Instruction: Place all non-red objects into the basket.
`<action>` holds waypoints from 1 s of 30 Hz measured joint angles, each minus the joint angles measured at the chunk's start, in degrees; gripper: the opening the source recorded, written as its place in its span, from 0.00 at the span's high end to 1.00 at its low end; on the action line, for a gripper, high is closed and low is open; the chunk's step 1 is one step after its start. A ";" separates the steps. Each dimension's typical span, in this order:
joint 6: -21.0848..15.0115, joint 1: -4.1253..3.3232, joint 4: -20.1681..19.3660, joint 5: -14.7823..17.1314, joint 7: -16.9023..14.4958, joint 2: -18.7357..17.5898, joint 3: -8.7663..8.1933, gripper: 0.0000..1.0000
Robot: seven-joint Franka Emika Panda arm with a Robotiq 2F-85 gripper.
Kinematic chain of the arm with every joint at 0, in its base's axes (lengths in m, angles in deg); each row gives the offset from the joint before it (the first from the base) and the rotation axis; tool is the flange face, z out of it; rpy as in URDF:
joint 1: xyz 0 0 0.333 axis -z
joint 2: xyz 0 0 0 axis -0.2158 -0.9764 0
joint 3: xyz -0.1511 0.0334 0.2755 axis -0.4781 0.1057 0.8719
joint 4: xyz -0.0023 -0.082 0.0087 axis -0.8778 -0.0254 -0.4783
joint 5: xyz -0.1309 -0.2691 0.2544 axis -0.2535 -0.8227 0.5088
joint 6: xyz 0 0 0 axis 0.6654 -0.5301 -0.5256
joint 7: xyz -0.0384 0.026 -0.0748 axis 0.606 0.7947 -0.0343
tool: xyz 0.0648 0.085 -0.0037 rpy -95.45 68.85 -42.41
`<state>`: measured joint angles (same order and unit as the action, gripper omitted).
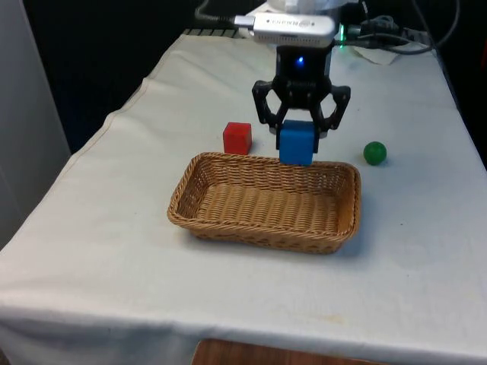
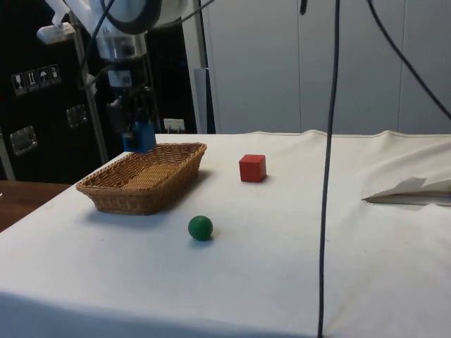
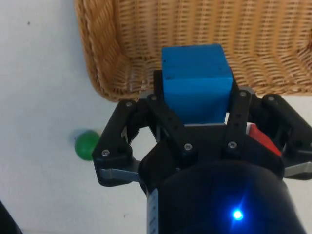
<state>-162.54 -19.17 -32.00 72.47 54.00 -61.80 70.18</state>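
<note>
You have three small objects: one blue cube (image 1: pixel 296 142), one red cube (image 1: pixel 237 138), one green ball (image 1: pixel 374 153). That makes two cubes, one ball. You also have one wicker basket (image 1: pixel 228 217). Four items counted, across one white tablecloth (image 1: pixel 114 251).

Cube (image 1: pixel 237 138) behind basket (image 1: pixel 228 226); ball (image 1: pixel 374 153) off front view's right corner.

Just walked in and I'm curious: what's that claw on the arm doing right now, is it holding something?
Gripper: jaws shut on the blue cube, held in the air at the far rim of the wicker basket.
</note>
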 measured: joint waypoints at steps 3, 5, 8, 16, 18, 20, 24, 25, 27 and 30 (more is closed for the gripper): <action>-0.29 0.17 0.80 0.34 0.00 -1.09 -0.06 0.97; -0.80 0.29 1.43 0.69 -0.06 -2.06 -0.06 0.97; -1.78 0.46 2.12 0.92 -0.11 -3.32 -0.11 0.97; -3.72 0.46 3.09 0.92 0.06 -5.56 -0.11 0.97; -4.93 0.40 3.15 0.92 0.06 -6.36 -0.06 0.97; -5.50 0.40 3.21 0.92 0.11 -6.82 -0.06 0.97; -6.53 0.34 3.38 0.92 0.17 -7.91 0.06 0.97; -6.53 0.34 3.38 0.92 0.17 -7.91 0.06 0.97; -7.16 0.29 3.67 0.92 0.23 -8.82 0.11 0.97; -7.28 0.23 4.53 0.92 0.29 -9.91 0.11 0.97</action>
<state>-169.82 -18.94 -27.47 73.39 54.29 -71.72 70.30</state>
